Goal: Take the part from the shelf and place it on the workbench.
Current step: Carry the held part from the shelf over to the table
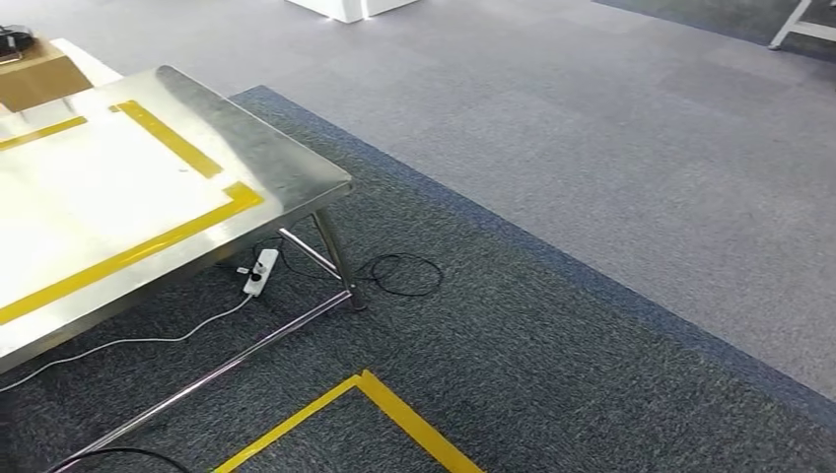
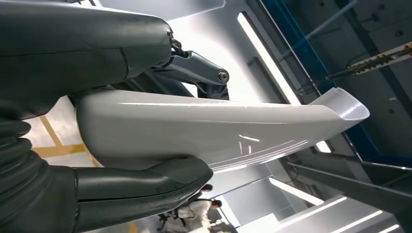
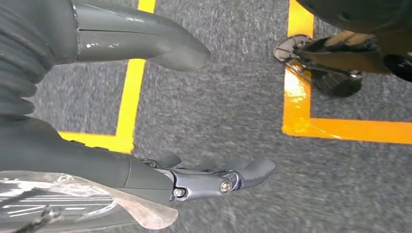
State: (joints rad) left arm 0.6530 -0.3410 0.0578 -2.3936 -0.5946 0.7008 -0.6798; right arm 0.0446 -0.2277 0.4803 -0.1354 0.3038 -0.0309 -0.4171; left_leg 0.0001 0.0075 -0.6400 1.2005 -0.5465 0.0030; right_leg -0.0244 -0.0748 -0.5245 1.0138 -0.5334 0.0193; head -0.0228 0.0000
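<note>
The long white glossy part [image 2: 218,131] is sitting in the left hand [image 2: 111,121], gripped between the thick thumb and the darker fingers [image 2: 194,68], its tapered end reaching out beyond them. The right hand [image 3: 145,111] is hanging over grey carpet [image 3: 223,111] crossed by yellow tape [image 3: 128,92], fingers apart and holding nothing. Ahead, the steel workbench [image 1: 286,172] is standing on carpet, a power strip [image 1: 260,272] lying beneath it.
</note>
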